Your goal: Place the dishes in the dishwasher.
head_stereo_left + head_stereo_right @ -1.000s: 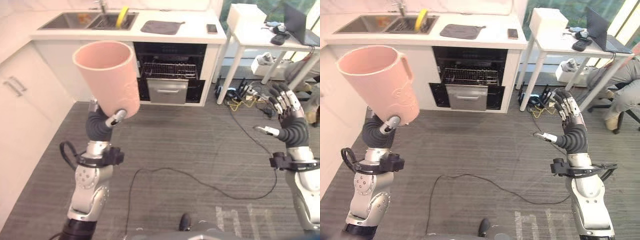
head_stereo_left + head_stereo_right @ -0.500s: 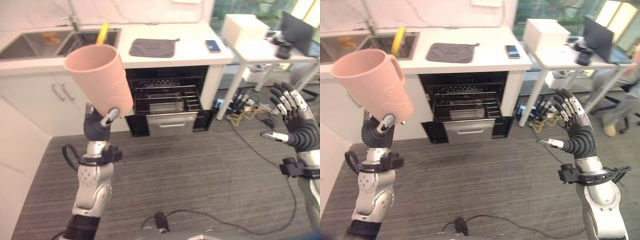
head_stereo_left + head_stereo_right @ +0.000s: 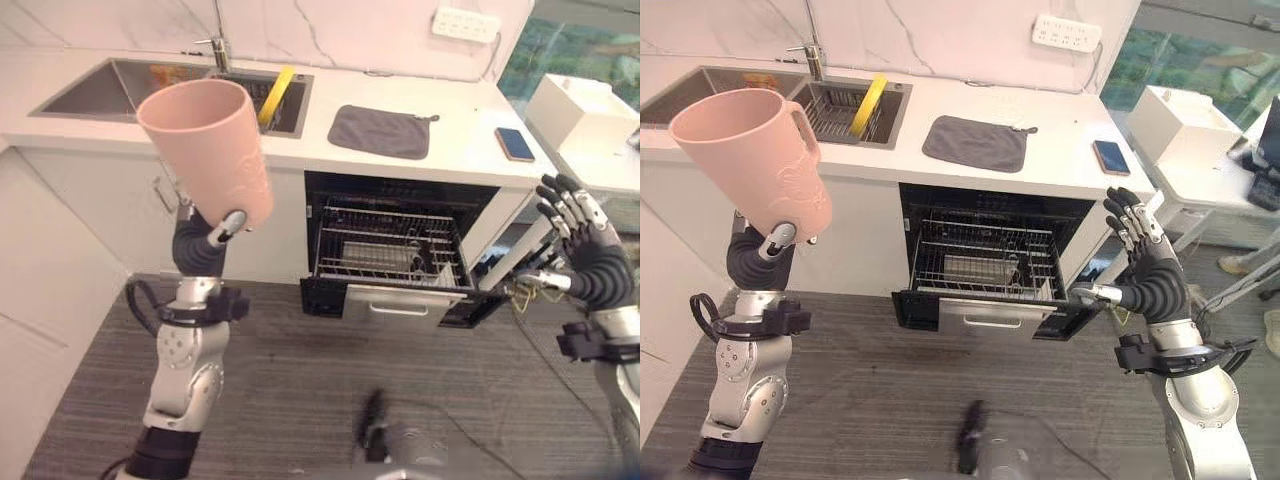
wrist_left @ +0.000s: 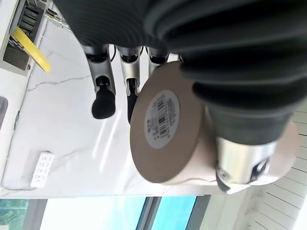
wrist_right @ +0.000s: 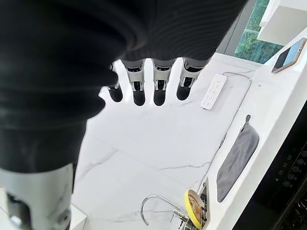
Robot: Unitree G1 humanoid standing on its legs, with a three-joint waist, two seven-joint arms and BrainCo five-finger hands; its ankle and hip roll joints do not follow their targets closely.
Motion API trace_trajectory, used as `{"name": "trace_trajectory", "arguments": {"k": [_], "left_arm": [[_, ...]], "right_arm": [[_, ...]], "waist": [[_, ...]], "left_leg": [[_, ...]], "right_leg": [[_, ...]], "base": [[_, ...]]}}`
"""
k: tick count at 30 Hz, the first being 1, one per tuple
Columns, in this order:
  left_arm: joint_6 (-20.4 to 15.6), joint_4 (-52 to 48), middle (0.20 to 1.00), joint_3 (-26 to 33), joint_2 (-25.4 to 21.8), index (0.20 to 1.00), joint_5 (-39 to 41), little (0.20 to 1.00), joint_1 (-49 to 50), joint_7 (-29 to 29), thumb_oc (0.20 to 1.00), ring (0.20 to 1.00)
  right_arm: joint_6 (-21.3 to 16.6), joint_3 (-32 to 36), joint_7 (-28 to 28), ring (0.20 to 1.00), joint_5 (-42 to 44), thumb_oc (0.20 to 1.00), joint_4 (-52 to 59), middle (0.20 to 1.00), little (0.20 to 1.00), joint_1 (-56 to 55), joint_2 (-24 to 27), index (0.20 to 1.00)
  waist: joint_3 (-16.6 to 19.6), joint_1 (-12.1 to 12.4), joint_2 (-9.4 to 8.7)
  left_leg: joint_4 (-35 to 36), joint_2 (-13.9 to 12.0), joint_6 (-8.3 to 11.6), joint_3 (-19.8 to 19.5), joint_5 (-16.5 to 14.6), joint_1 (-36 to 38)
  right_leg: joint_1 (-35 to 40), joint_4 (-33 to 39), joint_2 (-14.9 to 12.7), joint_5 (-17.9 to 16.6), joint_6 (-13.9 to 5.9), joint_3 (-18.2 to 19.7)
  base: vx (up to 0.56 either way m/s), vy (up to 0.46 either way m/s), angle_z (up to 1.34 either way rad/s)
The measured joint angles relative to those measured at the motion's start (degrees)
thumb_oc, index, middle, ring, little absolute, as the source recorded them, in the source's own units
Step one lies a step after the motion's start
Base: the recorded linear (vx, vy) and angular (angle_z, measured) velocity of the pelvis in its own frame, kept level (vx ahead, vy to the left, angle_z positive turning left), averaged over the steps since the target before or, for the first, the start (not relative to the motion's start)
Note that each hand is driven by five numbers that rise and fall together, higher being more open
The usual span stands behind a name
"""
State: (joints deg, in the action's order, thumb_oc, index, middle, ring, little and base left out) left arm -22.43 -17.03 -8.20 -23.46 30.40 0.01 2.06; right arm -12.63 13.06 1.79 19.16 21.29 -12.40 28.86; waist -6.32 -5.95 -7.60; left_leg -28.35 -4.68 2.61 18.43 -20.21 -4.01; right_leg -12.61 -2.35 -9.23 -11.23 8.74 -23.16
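The left hand (image 3: 205, 243) was clasped round a pink cup (image 3: 208, 150), held high before the sink (image 3: 165, 88), its labelled base plain in the wrist view, while the right hand (image 3: 1145, 262), fingers spread and holding nothing, was raised beside the open dishwasher (image 3: 985, 262).

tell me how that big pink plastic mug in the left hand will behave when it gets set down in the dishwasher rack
The big pink plastic mug looks thin-walled and empty, so probably light for its size. It is tall with a narrower flat base, so it may tip on the wire rack. The left hand grips it low, so it could wobble when released.
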Motion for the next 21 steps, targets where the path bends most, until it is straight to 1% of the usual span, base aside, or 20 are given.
{"name": "trace_trajectory", "arguments": {"k": [1,2,3,4,5,6,7,8,9,10,11,12,13,14,15,16,17,18,19,21], "left_arm": [[-0.1,-0.4,0.2,-0.7,0.7,0.2,-0.4,0.2,1.9,0.1,0.2,0.2],[0.3,0.8,0.2,-0.6,1.9,0.2,-0.4,0.2,2.1,0.3,0.2,0.2],[0.4,0.4,0.2,0.1,2.1,0.2,-0.3,0.2,2.4,0.3,0.2,0.2],[0.1,-0.6,0.2,2.4,1.4,0.2,-0.3,0.2,2.8,0.2,0.2,0.2],[-0.5,-1.5,0.2,4.6,0.6,0.2,-0.2,0.2,2.9,0.2,0.2,0.2],[-0.8,-2.1,0.2,6.7,0.0,0.2,0.0,0.2,2.6,0.2,0.2,0.2],[-0.8,-2.7,0.2,6.8,1.0,0.2,0.0,0.2,3.8,0.3,0.2,0.2],[-0.4,-2.6,0.2,5.8,1.1,0.2,0.0,0.2,4.4,0.1,0.2,0.2],[0.4,-2.5,0.2,5.3,0.9,0.2,0.0,0.2,4.5,-0.1,0.2,0.2],[0.5,-2.5,0.2,5.3,0.9,0.2,-0.1,0.2,3.9,-0.1,0.2,0.2],[0.5,-2.7,0.2,5.3,1.1,0.2,-0.1,0.2,3.7,-0.2,0.2,0.2],[0.5,-2.7,0.2,5.3,1.4,0.2,-0.1,0.2,3.2,-0.2,0.2,0.2],[0.5,-2.7,0.2,5.3,1.5,0.2,-0.1,0.2,3.2,-0.2,0.2,0.2],[0.5,-2.6,0.2,5.4,1.6,0.2,-0.1,0.2,3.4,-0.1,0.2,0.2],[0.3,-2.6,0.2,5.4,1.8,0.2,-0.1,0.2,3.3,0.3,0.2,0.2],[0.0,-2.6,0.2,5.4,1.7,0.2,-0.1,0.2,3.5,0.6,0.2,0.2],[0.0,-2.6,0.2,4.9,1.8,0.2,-0.1,0.2,3.7,0.7,0.2,0.2],[-0.1,-2.3,0.2,3.8,1.9,0.2,-0.4,0.2,3.3,1.2,0.2,0.2],[-0.2,-0.9,0.2,3.7,1.9,0.2,-0.8,0.2,1.7,1.5,0.2,0.2],[-0.1,0.4,0.2,3.7,2.1,0.2,-2.0,0.2,-1.0,1.8,0.2,0.2]], "right_arm": [[-0.2,-2.4,0.0,1.0,-0.2,1.0,-2.1,1.0,1.0,2.9,-0.4,1.0],[-0.1,-3.8,0.1,1.0,-0.5,1.0,-2.8,1.0,1.0,2.6,-0.7,1.0],[-0.1,-3.7,0.1,1.0,-0.6,1.0,-2.2,1.0,1.0,1.3,-0.4,1.0],[-0.2,-3.0,0.1,1.0,-0.6,1.0,-0.7,1.0,1.0,0.6,0.4,1.0],[-0.7,-3.0,-0.1,1.0,-0.5,1.0,1.0,1.0,1.0,0.1,0.6,1.0],[-0.7,-3.7,-0.3,1.0,-0.5,1.0,1.1,1.0,1.0,0.7,1.1,1.0],[-0.1,-3.6,-0.3,1.0,-0.5,1.0,0.8,1.0,1.0,2.1,1.4,1.0],[0.2,-3.8,-0.2,1.0,-0.4,1.0,0.8,1.0,1.0,3.4,1.3,1.0],[1.1,-4.0,0.1,1.0,-0.1,1.0,0.7,1.0,1.0,5.1,1.9,1.0],[1.1,-3.3,0.3,1.0,0.1,1.0,0.8,1.0,1.0,5.4,3.7,1.0],[1.2,-3.0,0.3,1.0,0.2,1.0,0.7,1.0,1.0,5.5,5.0,1.0],[1.2,-2.9,0.3,1.0,0.8,1.0,0.7,1.0,1.0,5.5,6.2,1.0],[1.8,-3.0,0.3,1.0,1.1,1.0,0.6,1.0,1.0,5.5,5.9,1.0],[2.3,-3.6,0.2,1.0,1.1,1.0,0.5,1.0,1.0,5.6,5.7,1.0],[2.5,-5.4,0.1,1.0,1.0,1.0,0.5,1.0,1.0,6.8,4.8,1.0],[2.7,-7.2,0.3,1.0,0.9,1.0,0.6,1.0,1.0,7.9,4.0,1.0],[2.7,-7.6,0.2,1.0,0.7,1.0,0.6,1.0,1.0,7.7,3.6,1.0],[2.8,-7.5,0.3,1.0,0.6,1.0,0.6,1.0,1.0,6.2,4.2,1.0],[2.8,-7.3,0.3,1.0,0.6,1.0,0.8,1.0,1.0,5.4,3.8,1.0],[2.6,-6.1,0.5,1.0,0.7,1.0,1.7,1.0,1.0,3.8,2.8,1.0]], "waist": [[-0.9,1.0,1.19],[-1.7,0.0,2.64],[-2.3,0.4,4.3],[-2.8,2.1,5.69],[-2.6,2.3,5.4],[-1.8,1.7,4.08],[-1.7,2.1,5.73],[-1.9,2.6,6.25],[-1.8,2.5,6.15],[-1.7,1.9,6.04],[-1.7,2.1,5.67],[-1.7,2.3,5.06],[-1.8,2.6,4.8],[-2.0,3.4,4.72],[-2.0,3.6,5.3],[-2.2,4.0,6.37],[-2.0,3.8,6.81],[-1.9,1.9,7.07],[-1.9,0.3,7.06],[-1.5,-2.0,7.94]], "left_leg": [[7.8,-4.8,3.1,1.0,5.3,-0.8],[12.6,-5.1,3.15,1.7,8.0,1.9],[18.2,-5.2,3.98,3.0,10.6,6.4],[22.2,-6.2,4.53,5.2,11.4,12.0],[23.1,-7.1,4.96,5.8,11.6,14.0],[23.5,-8.1,6.13,6.3,12.3,14.9],[23.0,-11.6,7.23,8.1,13.9,15.9],[21.9,-13.2,6.13,8.4,16.4,16.5],[19.4,-14.3,4.86,8.0,21.2,16.3],[14.0,-16.2,5.47,7.1,25.2,14.3],[9.3,-16.6,6.54,6.4,26.1,11.9],[-1.1,-13.2,8.42,3.3,22.7,3.6],[-4.8,-11.0,7.83,2.7,19.8,-1.1],[-0.5,-8.8,7.01,3.4,17.0,-3.4],[13.1,-7.6,5.89,5.8,16.8,-3.3],[21.6,-8.1,4.46,5.8,19.6,-3.8],[22.2,-8.3,2.45,5.7,22.6,-4.0],[21.3,-7.7,1.29,5.7,24.7,-3.0],[19.2,-6.0,0.78,5.9,22.7,-1.9],[26.3,-2.2,0.36,6.7,23.7,2.4]], "right_leg": [[-2.9,-3.7,-1.2,-0.4,-6.99,0.2],[-3.6,-7.7,-3.0,2.5,-10.22,-0.6],[-1.5,-7.8,-6.1,3.8,-12.43,-4.0],[2.3,-6.0,-8.0,4.4,-13.55,-5.4],[4.7,-4.3,-7.7,4.8,-13.99,-5.9],[7.1,-2.9,-6.0,3.9,-14.43,-5.8],[7.6,-3.3,-1.9,5.9,-13.82,-5.4],[8.3,-3.2,0.0,6.8,-12.24,-4.5],[9.4,-3.2,1.1,7.8,-10.64,-4.1],[11.4,-2.0,2.2,9.3,-9.62,-4.0],[12.4,-1.1,2.4,9.7,-8.49,-3.5],[13.1,1.5,2.0,10.6,-6.96,-2.9],[14.3,4.0,2.3,9.2,-7.25,-2.9],[16.2,6.2,3.2,8.7,-7.83,-2.7],[17.6,7.1,4.4,8.7,-8.01,-2.5],[18.3,7.2,5.9,8.8,-8.22,-1.4],[19.4,7.2,6.2,9.3,-8.76,-0.6],[20.6,7.3,5.9,10.0,-9.76,-0.7],[21.7,7.1,4.8,10.5,-10.73,-1.0],[21.6,6.1,3.0,10.6,-12.87,0.4]], "base": [[0.34,-0.629,0.33],[0.29,-0.559,0.06],[0.25,-0.603,-0.06],[0.21,-0.599,-0.3],[0.29,-0.625,-0.31],[0.35,-0.533,-0.18],[0.31,-0.438,-0.36],[0.24,-0.421,-0.65],[0.14,-0.399,-0.45],[0.09,-0.28,-0.33],[0.05,-0.149,-0.18],[0.08,0.044,-0.22],[0.05,0.122,-0.21],[0.05,0.17,-0.24],[0.03,0.089,-0.56],[0.08,0.313,-0.73],[0.08,0.324,-0.76],[0.1,0.406,-0.55],[0.05,0.212,-0.45],[0.04,0.229,-0.31]]}}
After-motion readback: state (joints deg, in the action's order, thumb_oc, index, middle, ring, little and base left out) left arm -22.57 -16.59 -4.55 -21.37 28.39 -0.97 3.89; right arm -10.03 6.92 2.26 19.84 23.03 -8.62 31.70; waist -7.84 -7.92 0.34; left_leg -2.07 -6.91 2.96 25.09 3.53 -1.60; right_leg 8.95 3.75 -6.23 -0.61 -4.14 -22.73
